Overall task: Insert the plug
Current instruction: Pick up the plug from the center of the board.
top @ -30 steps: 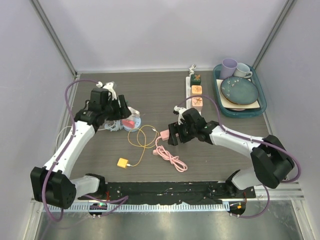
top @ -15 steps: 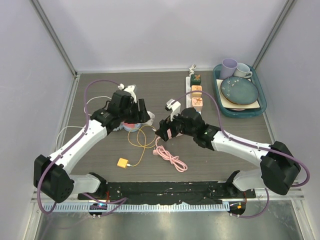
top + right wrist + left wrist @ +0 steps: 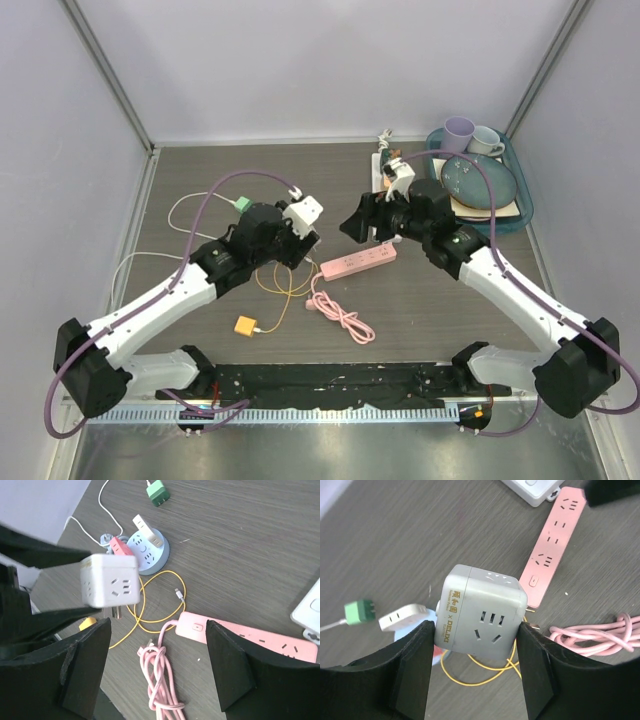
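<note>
My left gripper point(image 3: 303, 222) point(image 3: 475, 635) is shut on a white cube plug adapter point(image 3: 302, 213) point(image 3: 482, 612) point(image 3: 110, 580), held above the table with its metal prongs point(image 3: 116, 612) pointing down. A pink power strip point(image 3: 358, 263) point(image 3: 551, 550) point(image 3: 250, 635) lies slanted on the table just right of the cube, its sockets facing up. My right gripper point(image 3: 362, 222) point(image 3: 159, 630) hangs open above the strip's near end, with nothing between its fingers.
The strip's pink cord point(image 3: 340, 315) lies coiled in front. A yellow cable point(image 3: 283, 280) with a yellow plug point(image 3: 245, 325), a round blue socket hub point(image 3: 146, 550) and a green plug point(image 3: 243, 204) lie left. A white strip point(image 3: 380, 165) and a teal tray point(image 3: 482, 222) are at the back right.
The left arm swung right, carrying the white cube towards the pink strip. The right gripper drew back and up; the pink strip now lies further right, slanted.
</note>
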`<action>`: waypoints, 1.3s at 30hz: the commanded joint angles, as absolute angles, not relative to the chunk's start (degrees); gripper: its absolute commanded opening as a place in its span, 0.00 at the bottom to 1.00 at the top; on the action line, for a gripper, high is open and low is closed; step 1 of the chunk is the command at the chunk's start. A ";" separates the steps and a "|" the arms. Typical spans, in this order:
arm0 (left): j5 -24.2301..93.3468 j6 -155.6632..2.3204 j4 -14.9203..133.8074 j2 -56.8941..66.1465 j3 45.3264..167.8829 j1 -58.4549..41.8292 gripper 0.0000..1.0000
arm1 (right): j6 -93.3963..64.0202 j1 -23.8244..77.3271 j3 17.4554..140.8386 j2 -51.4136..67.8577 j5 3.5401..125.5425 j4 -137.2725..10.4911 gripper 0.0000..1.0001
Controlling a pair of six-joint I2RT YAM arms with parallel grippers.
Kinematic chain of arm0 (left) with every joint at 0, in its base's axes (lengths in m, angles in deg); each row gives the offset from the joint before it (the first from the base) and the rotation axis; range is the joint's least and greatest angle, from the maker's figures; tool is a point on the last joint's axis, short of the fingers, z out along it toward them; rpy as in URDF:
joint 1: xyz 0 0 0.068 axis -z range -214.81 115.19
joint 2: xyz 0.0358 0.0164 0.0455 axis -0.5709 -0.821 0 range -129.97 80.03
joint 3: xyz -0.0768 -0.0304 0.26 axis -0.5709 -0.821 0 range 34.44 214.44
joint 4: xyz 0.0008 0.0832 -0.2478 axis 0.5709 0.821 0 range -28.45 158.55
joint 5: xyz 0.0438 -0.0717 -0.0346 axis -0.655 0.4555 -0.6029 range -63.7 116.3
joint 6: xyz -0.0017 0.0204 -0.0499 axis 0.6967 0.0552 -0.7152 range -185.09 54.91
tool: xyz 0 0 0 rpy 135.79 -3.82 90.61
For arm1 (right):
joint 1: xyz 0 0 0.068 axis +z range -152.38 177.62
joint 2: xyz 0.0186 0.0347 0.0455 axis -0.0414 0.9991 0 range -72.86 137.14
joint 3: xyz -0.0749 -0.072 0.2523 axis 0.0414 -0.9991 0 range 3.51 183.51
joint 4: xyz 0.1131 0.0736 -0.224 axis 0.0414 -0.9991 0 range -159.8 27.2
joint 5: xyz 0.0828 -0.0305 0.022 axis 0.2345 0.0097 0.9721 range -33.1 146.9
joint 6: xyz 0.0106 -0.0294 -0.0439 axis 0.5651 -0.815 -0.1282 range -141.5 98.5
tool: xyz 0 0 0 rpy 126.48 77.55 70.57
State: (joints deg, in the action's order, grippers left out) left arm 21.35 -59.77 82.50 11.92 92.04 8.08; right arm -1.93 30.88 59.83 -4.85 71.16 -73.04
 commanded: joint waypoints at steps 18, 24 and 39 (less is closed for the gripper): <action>10.83 -30.64 61.81 14.38 87.61 25.13 0.18 | 4.88 22.06 68.46 3.95 101.98 -76.33 0.88; 10.30 -28.00 61.81 14.29 87.35 27.32 0.19 | 0.91 21.88 71.10 7.47 106.82 -80.20 0.88; 9.42 -27.65 60.14 12.80 87.17 28.12 0.26 | -0.32 21.97 71.63 11.08 115.35 -82.31 0.56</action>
State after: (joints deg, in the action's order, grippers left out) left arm 10.77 -28.47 66.50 12.90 86.66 27.82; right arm -0.36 21.83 69.64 11.08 111.25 -81.80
